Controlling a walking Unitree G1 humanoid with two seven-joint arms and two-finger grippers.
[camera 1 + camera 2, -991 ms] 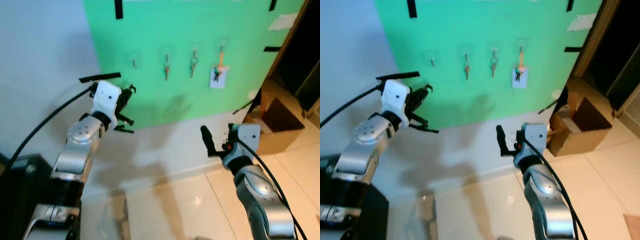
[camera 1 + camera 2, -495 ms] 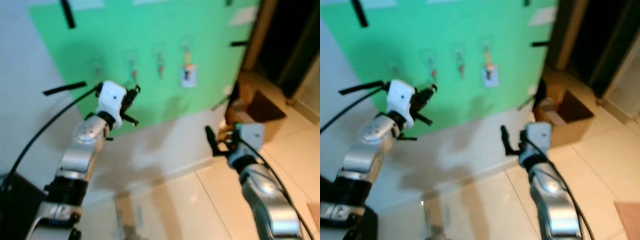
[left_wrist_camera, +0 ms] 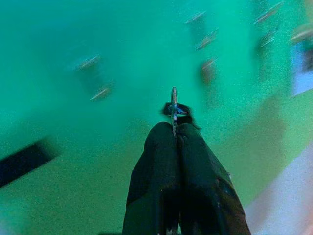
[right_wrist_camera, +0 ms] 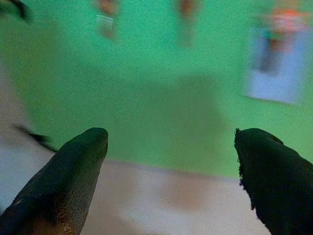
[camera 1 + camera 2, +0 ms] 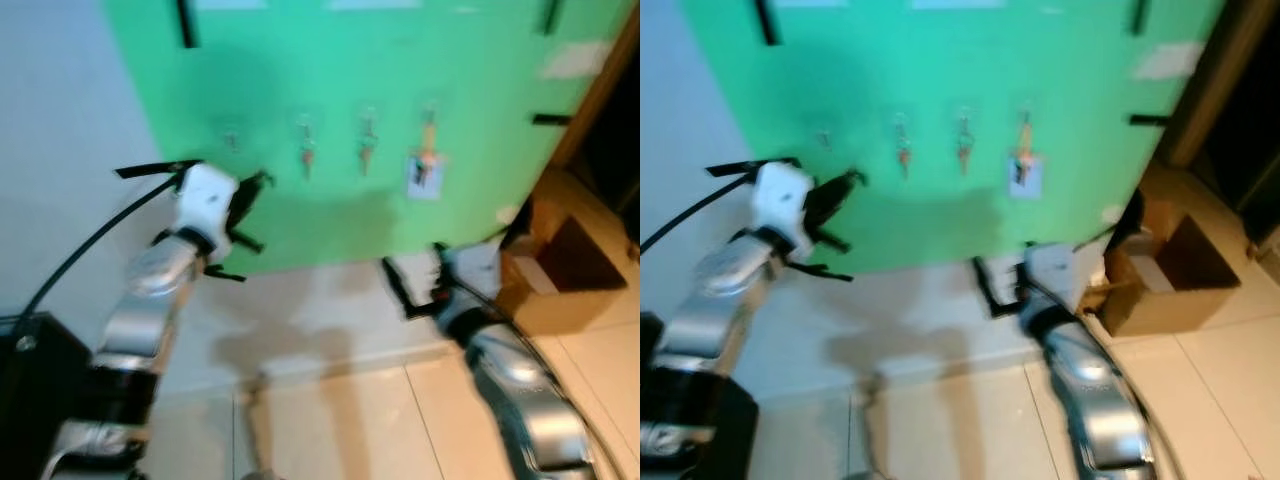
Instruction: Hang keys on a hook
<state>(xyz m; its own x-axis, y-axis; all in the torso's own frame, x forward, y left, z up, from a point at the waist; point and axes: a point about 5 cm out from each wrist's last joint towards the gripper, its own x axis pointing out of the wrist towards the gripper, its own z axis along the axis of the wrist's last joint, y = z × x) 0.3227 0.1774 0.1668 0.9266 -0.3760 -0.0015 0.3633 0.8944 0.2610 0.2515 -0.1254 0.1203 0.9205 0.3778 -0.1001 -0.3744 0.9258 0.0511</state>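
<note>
My left gripper (image 5: 252, 192) is raised in front of the green board (image 5: 330, 230), just below and right of an empty hook (image 5: 232, 138). In the left wrist view its fingers (image 3: 177, 156) are shut on a small bunch of keys (image 3: 174, 108) that sticks out past the tips. Three other hooks to the right carry keys (image 5: 306, 152), the last with an orange fob and a white tag (image 5: 424, 172). My right gripper (image 5: 395, 285) hangs lower, in front of the wall under the board, and stands open with nothing between its fingers (image 4: 68, 181).
An open cardboard box (image 5: 565, 265) stands on the tiled floor (image 5: 400, 420) at the right, beside a dark doorway (image 5: 615, 130). A black object (image 5: 30, 370) sits at the lower left. The views are blurred.
The camera has swung left and right, so the whole scene shifted. My left gripper now sits closer to the empty hook than before, with the keys still held. The right gripper has stayed low.
</note>
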